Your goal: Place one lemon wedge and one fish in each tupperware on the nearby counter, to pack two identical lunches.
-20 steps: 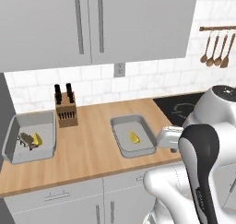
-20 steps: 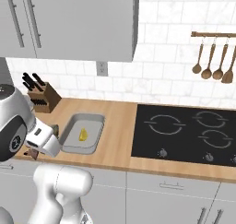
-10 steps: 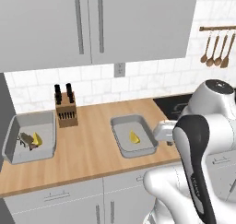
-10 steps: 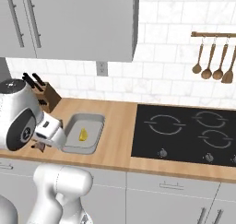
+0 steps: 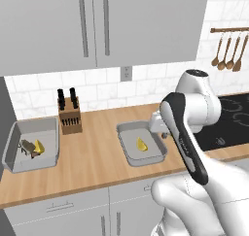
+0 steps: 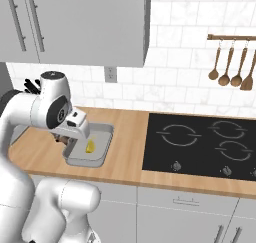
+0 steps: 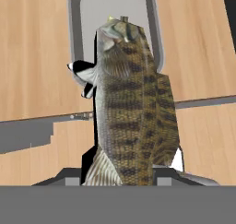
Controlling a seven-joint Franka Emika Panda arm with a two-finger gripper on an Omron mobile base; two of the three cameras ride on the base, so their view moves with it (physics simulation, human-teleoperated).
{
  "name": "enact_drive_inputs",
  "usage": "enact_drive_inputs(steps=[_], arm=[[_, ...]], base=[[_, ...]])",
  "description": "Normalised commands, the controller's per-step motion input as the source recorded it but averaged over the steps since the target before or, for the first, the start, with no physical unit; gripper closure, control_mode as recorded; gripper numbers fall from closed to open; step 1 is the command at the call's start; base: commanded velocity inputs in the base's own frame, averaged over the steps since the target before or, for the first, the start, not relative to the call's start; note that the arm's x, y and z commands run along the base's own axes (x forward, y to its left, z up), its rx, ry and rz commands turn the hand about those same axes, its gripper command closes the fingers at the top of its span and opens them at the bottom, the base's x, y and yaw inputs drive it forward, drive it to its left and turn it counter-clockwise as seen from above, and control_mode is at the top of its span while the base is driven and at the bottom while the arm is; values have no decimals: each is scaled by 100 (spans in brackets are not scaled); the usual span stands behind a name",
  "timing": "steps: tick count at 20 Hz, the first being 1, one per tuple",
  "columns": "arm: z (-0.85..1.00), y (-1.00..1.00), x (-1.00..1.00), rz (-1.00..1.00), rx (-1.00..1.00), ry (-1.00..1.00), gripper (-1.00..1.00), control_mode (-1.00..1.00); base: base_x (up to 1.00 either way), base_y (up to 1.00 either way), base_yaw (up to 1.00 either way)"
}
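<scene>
— Where's the fish (image 7: 133,108)?

— Clamped in my gripper (image 7: 131,172), body sticking out past the fingertips, over the near tupperware (image 5: 127,150) on the counter (image 5: 92,162).

— What's in that tray?

— One lemon wedge (image 5: 141,144). The far tupperware (image 5: 19,160), left of the knife block (image 5: 69,116), holds a fish and wedge.

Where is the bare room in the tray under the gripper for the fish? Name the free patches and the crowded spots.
The gripper holds the fish over the right tray. Its floor is bare on all sides of the lemon wedge, which lies near the middle. The left tray is crowded: fish and wedge sit together. Between the trays, in front of the knife block, the counter is bare.
</scene>
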Motion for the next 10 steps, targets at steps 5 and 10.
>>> enact_drive_inputs(steps=[5, 10], arm=[[-65, 13, 23, 1, -9, -1, 100, -100], [-89, 24, 28, 0, -7, -3, 100, -100]], base=[[0, 0, 0], [0, 0, 0]])
